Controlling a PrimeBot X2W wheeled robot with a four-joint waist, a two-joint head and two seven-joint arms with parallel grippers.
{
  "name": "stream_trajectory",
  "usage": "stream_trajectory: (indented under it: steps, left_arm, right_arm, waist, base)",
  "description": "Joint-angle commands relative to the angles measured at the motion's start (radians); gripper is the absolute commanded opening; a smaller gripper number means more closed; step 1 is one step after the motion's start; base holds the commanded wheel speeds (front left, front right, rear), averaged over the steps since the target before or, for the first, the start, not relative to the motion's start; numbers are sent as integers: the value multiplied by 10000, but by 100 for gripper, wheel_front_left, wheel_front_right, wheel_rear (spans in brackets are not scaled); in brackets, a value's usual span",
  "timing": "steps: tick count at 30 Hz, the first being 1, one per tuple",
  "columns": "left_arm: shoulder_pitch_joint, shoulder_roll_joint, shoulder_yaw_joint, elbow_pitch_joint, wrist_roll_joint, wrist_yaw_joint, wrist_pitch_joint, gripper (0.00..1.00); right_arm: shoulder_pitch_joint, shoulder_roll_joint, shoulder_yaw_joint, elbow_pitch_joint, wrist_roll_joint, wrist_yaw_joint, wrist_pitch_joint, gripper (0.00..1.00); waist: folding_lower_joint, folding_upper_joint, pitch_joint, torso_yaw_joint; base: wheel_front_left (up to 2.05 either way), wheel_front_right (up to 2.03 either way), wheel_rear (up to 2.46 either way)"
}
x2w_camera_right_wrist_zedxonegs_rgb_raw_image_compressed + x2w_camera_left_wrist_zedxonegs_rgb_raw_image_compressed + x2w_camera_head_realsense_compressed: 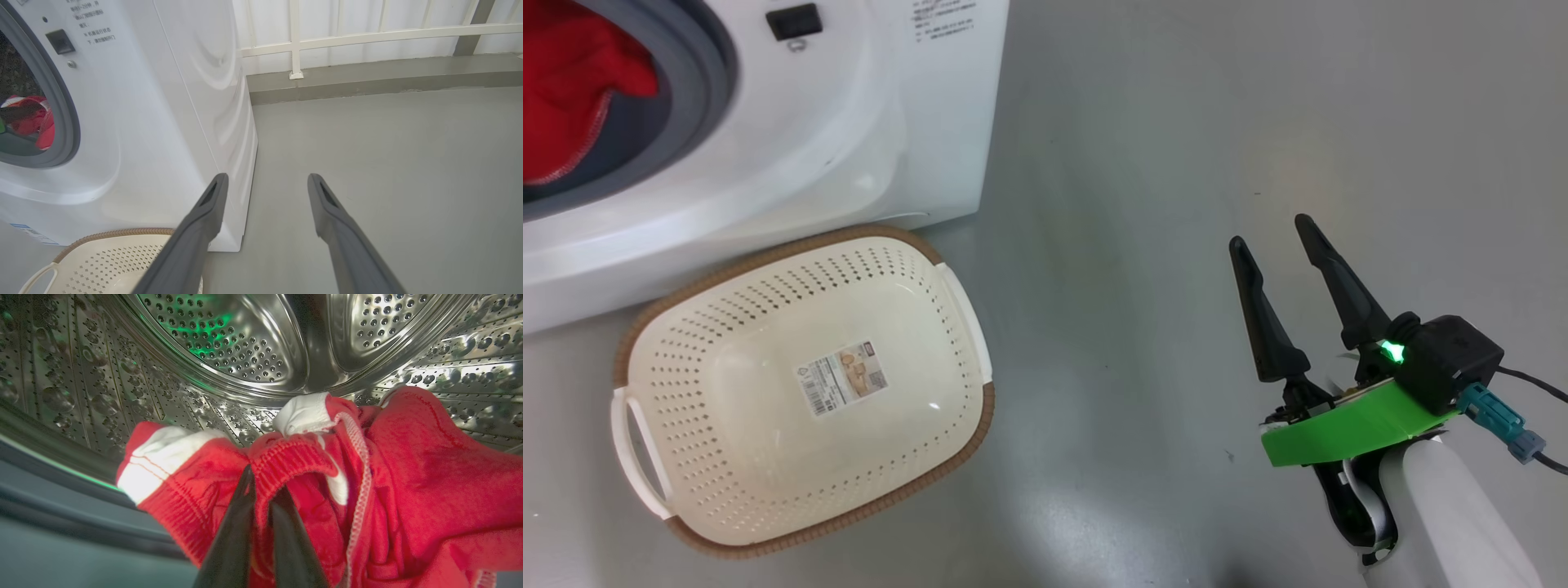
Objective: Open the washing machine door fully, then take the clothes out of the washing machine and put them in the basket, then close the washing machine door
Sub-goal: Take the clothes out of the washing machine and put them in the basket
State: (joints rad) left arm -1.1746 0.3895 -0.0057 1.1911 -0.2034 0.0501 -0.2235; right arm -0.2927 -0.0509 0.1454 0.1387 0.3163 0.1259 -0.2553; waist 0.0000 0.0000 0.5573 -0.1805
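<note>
The white washing machine (890, 122) fills the upper left of the head view, its door out of view. Red clothes (572, 90) lie in the opening behind the grey rubber ring (698, 82). In the left wrist view my left gripper (263, 486) is inside the steel drum (229, 343), shut on a ribbed fold of the red clothes (408, 477). The cream basket (915, 327) sits on the floor in front of the machine and holds nothing but its paper label. Over bare floor to the right, my right gripper (1272, 230) stands open and holds nothing.
The right wrist view shows the machine's front and side (163, 102), the clothes (30, 118) in the opening, the basket's rim (102, 234) at the bottom left, grey floor (388, 143), and a low kerb with a white railing (294, 45) behind.
</note>
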Motion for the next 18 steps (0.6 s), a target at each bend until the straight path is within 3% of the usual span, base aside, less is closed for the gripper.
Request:
stream_trajectory:
  steps: [1, 8, 18]
  left_arm:
    - [219, 533, 199, -361, -63, -102, -175, 0]
    - [877, 201, 659, -1476, -628, -468, -374, 0]
    - [2531, -252, 1220, -3926, -777, -509, -381, 0]
  right_arm:
    - [129, 7, 184, -201, -28, 48, -65, 100]
    - [205, 7, 140, -106, -147, 48, -65, 100]
    - [342, 7, 77, 41, -291, 48, -65, 100]
  waist:
    - [0, 0, -83, 70]
    - [0, 0, -433, 307]
    - [0, 0, -1207, 512]
  base:
    - [0, 0, 0]
    - [0, 0, 0]
    - [0, 0, 0]
